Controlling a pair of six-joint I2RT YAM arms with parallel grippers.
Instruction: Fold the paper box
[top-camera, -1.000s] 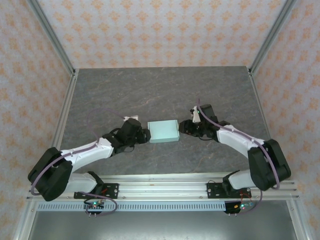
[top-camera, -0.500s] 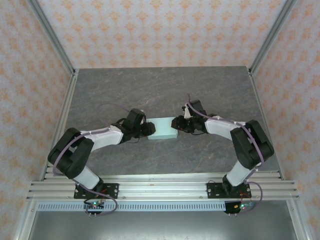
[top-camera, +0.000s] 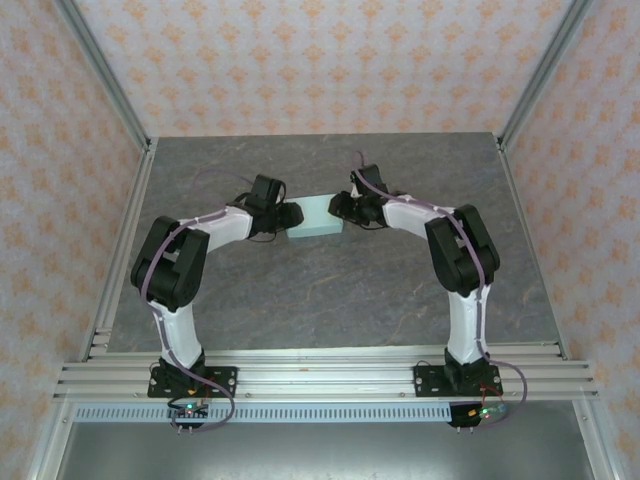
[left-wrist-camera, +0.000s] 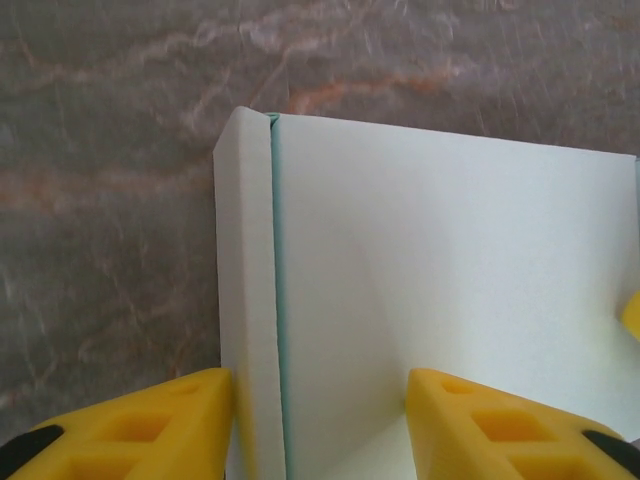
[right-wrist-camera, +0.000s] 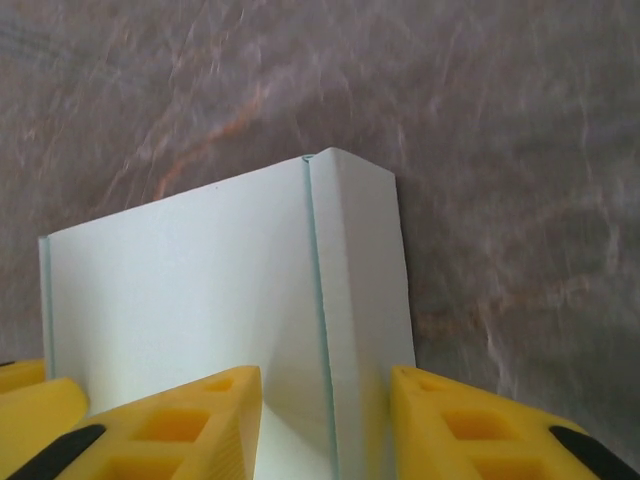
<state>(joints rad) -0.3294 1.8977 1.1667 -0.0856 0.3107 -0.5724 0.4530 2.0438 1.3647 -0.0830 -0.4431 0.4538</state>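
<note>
The paper box (top-camera: 318, 218) is a small pale mint-blue rectangular box at the middle of the table, held between my two grippers. My left gripper (top-camera: 290, 216) meets its left end and my right gripper (top-camera: 342, 208) its right end. In the left wrist view the yellow fingers (left-wrist-camera: 150, 420) straddle a folded edge of the box (left-wrist-camera: 430, 260), one against the narrow side wall and one on the broad face. The right wrist view mirrors this: the fingers (right-wrist-camera: 470, 425) of my right gripper (right-wrist-camera: 325, 400) close round the box's edge (right-wrist-camera: 190, 270). I cannot tell whether the box rests on the table.
The dark grey marbled table (top-camera: 330, 300) is bounded by aluminium rails, one along the left side (top-camera: 125, 240), and patterned walls. Both arms stretch far out from their bases at the near edge (top-camera: 320, 380).
Both arms have stretched toward the far side of the table, and the box between them has moved that way too. The grippers have stayed at its two ends.
</note>
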